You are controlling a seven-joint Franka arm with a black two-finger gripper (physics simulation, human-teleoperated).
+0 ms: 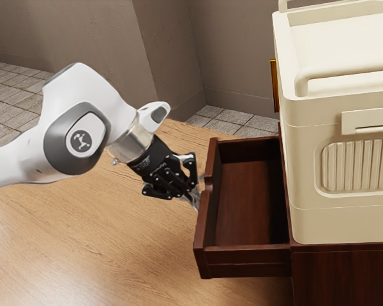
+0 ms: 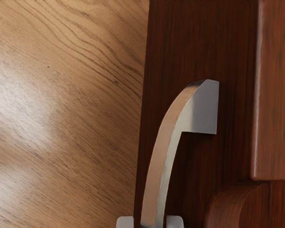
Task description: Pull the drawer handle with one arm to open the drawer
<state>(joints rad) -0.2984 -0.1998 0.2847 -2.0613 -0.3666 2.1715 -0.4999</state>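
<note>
Obs. 1: Handle (image 2: 159, 161) is pinched between the fingers (image 2: 175, 222), one on each flank; grip read as closed on the bar. Black gripper (image 1: 196, 199) sits at the outer face of the drawer (image 1: 246, 204), which stands well out of the cabinet (image 1: 345, 274), just beyond the fingers. Opening looks largely achieved.

Obs. 2 (handling, est.): handle is a smooth, pale metal bow, bevelled, squared off at its foot where it meets the front. Expect it stiff and hard to damage, but somewhat slippery. Best hold: mid-bow, where the bar stands clear of the wood, pads flat on its two sides; the squared foot near the front leaves less room for them. Drawer is dark reddish wood, rigid, probably of moderate weight; should slide rather than swing. Any further pull to go straight out from the front, slow; a skewed pull might bind it or let the bar slip.

Obs. 3 (markings): a line emblem on the arm's round joint cap (image 1: 82, 141), behind the fingers, no word with it. Small pale print on the gripper body, illegible. Cream case (image 1: 306, 223) on the cabinet, beyond the drawer: no lettering made out. Worktop (image 1: 83, 255) below the fingers, plain wood grain.
</note>
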